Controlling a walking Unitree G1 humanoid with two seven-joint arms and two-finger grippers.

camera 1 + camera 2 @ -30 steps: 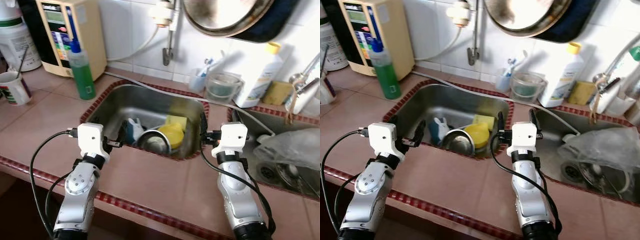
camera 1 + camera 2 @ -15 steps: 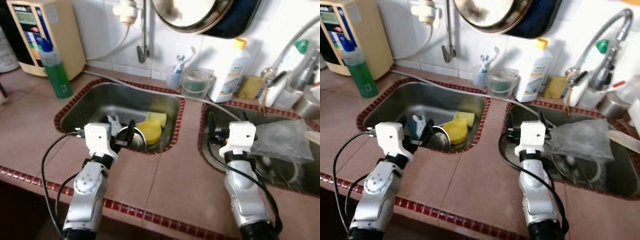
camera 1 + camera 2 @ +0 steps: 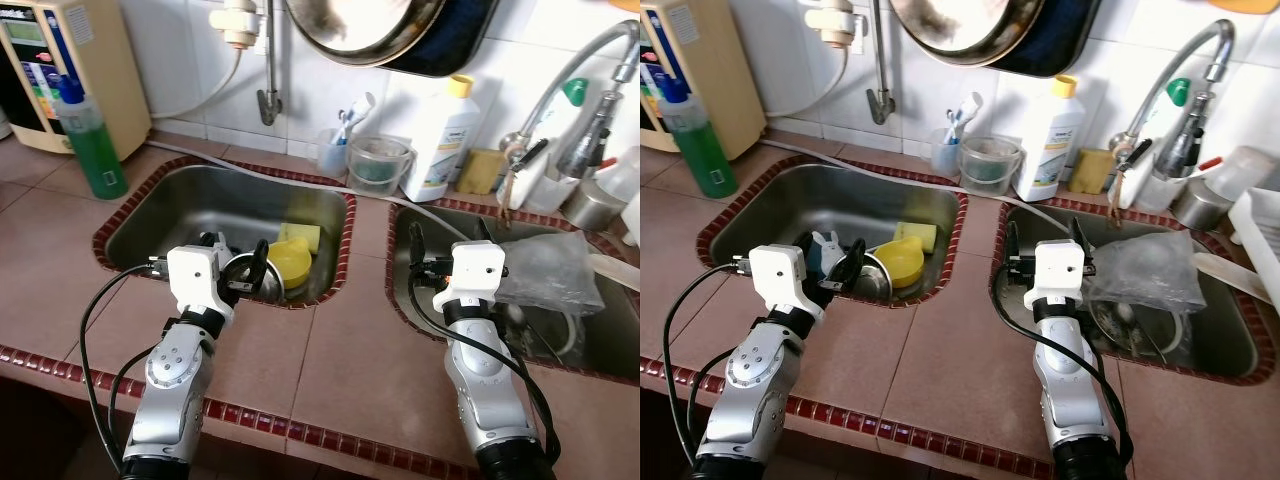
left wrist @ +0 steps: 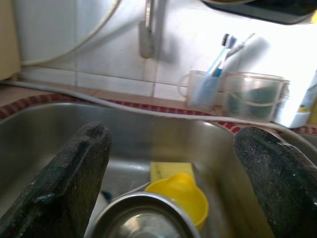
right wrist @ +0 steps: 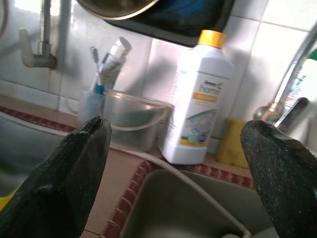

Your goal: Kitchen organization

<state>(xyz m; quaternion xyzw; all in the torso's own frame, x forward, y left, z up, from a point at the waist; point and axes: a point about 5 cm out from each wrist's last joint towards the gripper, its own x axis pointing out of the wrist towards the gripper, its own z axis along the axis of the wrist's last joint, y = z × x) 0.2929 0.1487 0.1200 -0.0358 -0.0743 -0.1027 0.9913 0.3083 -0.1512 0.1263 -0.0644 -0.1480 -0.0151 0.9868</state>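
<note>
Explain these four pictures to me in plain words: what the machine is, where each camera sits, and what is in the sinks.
This is a humanoid robot at a tiled kitchen counter. Two pictures come from its head, looking down at its silver arms; two come from wrist cameras looking along each gripper's black fingers. The left gripper hangs open over the left sink, which holds a steel bowl, a yellow cup and a sponge. The right gripper is open above the right sink, where a clear plastic bag lies. Neither holds anything.
</note>
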